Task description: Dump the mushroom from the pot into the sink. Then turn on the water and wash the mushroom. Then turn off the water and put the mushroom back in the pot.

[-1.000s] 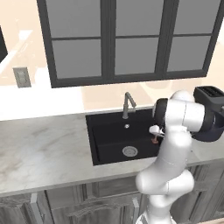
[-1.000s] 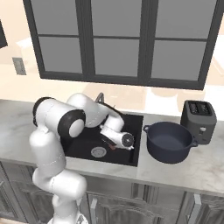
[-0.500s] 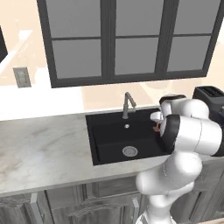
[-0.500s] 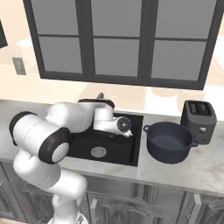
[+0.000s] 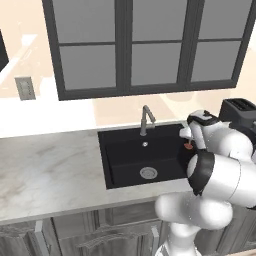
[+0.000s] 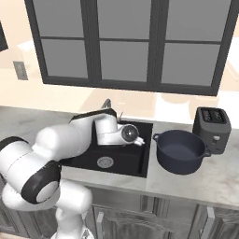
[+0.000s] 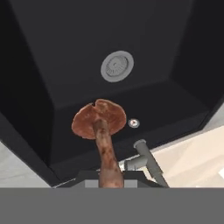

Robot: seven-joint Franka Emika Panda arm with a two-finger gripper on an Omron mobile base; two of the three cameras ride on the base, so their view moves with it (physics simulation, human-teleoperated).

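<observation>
My gripper (image 5: 189, 142) is shut on the pale stem of the mushroom (image 7: 99, 120), whose reddish-brown cap points down at the black sink (image 7: 52, 65). The hand hangs over the right part of the basin (image 5: 125, 160), above its floor. In the right base view the gripper (image 6: 139, 141) sits near the sink's right wall, left of the dark blue pot (image 6: 181, 151). That pot stands upright on the counter, and nothing shows inside it. The steel drain (image 7: 117, 66) lies beyond the cap.
The grey faucet (image 5: 146, 119) stands at the back of the sink, with no water showing. A black toaster (image 6: 212, 123) sits behind the pot on the right. Marble counter (image 5: 50, 175) runs left of the basin. My own arm bulks over the front of the sink (image 6: 60, 140).
The arm has swung round, its elbow going from high to low. The hand with the mushroom rose from the basin and shifted a little toward the sink's right side.
</observation>
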